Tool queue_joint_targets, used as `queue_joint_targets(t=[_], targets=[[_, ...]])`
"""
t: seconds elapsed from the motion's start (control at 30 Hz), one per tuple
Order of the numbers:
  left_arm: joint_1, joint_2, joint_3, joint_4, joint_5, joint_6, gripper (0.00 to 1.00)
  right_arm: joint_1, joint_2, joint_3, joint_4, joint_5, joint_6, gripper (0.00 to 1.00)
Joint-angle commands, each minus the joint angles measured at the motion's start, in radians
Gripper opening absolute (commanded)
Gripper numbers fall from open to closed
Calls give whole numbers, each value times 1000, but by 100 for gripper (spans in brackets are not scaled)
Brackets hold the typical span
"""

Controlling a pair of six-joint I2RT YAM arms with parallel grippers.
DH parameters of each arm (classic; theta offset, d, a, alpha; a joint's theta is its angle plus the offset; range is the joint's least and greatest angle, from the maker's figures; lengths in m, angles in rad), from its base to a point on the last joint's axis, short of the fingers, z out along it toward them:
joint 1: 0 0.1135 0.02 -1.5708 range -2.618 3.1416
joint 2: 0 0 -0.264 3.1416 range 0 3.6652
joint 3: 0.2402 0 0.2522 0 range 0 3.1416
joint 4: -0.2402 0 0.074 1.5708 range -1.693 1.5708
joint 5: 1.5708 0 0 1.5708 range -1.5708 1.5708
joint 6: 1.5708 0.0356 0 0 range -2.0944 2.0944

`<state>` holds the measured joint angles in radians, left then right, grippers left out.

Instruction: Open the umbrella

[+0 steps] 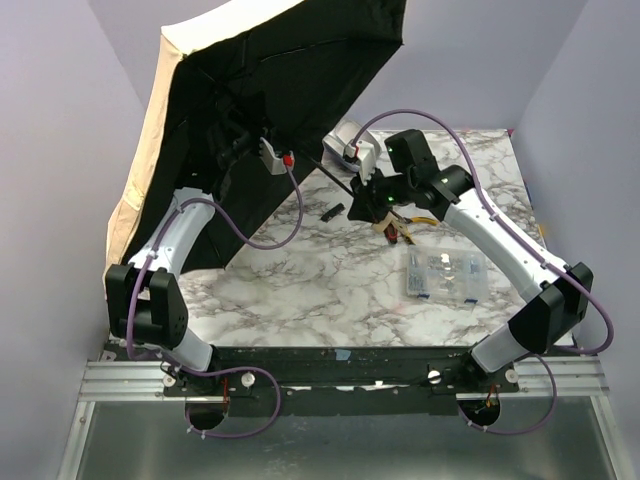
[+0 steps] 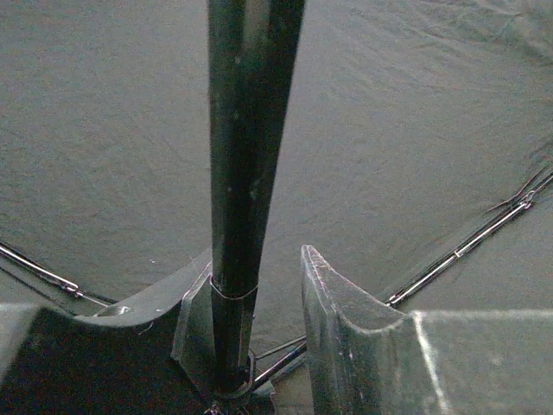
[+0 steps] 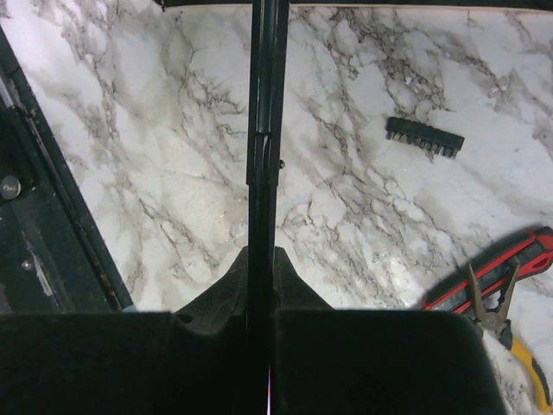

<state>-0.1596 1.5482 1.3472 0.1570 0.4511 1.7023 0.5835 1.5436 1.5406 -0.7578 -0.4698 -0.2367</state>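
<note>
Top view: umbrella is up off the table at the back left, tipped on its side, black inner face toward the camera, tan edge down the left. Canopy looks fully spread. Its thin shaft slants down to the right jaws over mid-table. Left arm reaches in under the canopy, with the left jaws near the hub. A clear box, a red-handled tool and a small black strip lie on the table, well apart from the umbrella. Left wrist view: shaft stands between the two fingers, left jaws apart, with a gap showing between shaft and right-hand finger, so around it and not clamped. Stretched black canopy fills the background, and metal ribs run out straight. Right wrist view: right jaws together, clamped on the shaft, which runs straight up the frame over bare table; strip and tool lie off to the right. Progress: the opening looks essentially done, with fabric taut and ribs extended. I cannot tell whether the slider has latched at the top, since the catch is hidden. What seems left is confirming that it locks, then letting go.
</note>
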Motion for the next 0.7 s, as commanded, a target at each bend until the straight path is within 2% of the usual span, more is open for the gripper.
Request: queue_joint_targets(t=[0.0, 0.33, 0.67], targets=[[232, 55, 58, 29, -376, -51, 37, 1, -138, -46, -211, -95, -155, 0], [261, 92, 90, 67, -416, -32, 36, 2, -124, -62, -268, -64, -175, 0], [261, 132, 102, 173, -501, -14, 36, 3, -83, -116, -346, 2, -242, 0]])
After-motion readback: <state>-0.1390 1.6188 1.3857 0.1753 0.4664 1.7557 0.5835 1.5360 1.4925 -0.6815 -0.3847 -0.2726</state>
